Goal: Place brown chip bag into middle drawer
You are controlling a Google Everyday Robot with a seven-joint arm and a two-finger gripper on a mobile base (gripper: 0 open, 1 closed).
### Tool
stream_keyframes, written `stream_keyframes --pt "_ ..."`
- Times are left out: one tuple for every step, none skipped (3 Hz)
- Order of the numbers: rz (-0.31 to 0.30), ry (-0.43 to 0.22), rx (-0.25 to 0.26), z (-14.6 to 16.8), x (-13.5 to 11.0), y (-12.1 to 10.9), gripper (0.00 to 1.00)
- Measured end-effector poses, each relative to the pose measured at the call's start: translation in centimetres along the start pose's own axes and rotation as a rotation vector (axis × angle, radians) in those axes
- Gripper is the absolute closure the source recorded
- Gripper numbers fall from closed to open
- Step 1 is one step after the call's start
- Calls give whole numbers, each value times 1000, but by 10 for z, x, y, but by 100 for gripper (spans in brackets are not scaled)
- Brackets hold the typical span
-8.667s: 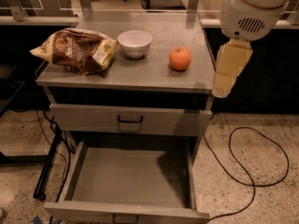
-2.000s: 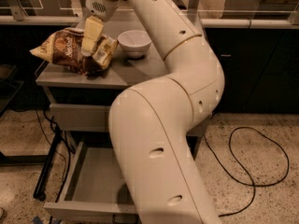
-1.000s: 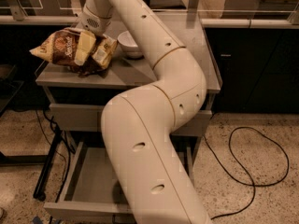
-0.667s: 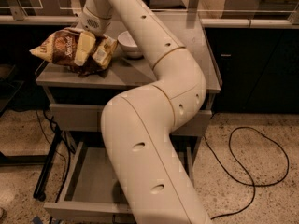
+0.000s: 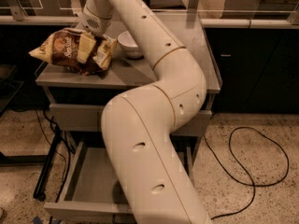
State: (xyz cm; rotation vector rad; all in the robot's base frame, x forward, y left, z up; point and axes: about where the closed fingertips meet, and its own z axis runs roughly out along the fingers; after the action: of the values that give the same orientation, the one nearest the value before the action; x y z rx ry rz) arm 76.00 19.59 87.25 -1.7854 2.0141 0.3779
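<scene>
The bag (image 5: 60, 51) is lying on the left end of the counter (image 5: 131, 72), beside the bowl (image 5: 130, 43) and well above the open drawer (image 5: 89, 183). The gripper (image 5: 86, 46) is sitting on the bag's middle; whether it is clamping, I cannot tell. The bag is looking light, puffy and slick, with brittle contents, so a gentle pinch on a crinkled fold is probably suiting it best.

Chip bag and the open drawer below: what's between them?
In the camera view, a closed upper drawer front lies between the brown chip bag and the open drawer. The gripper is at the bag.
</scene>
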Motion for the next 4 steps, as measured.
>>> stream_keyframes --pt "0 0 0 0 0 0 69" --pt "0 0 0 0 0 0 93" --pt "-9 -32 11 -7 -8 0 100" --pt "-31 -65 25 -27 -18 4 100"
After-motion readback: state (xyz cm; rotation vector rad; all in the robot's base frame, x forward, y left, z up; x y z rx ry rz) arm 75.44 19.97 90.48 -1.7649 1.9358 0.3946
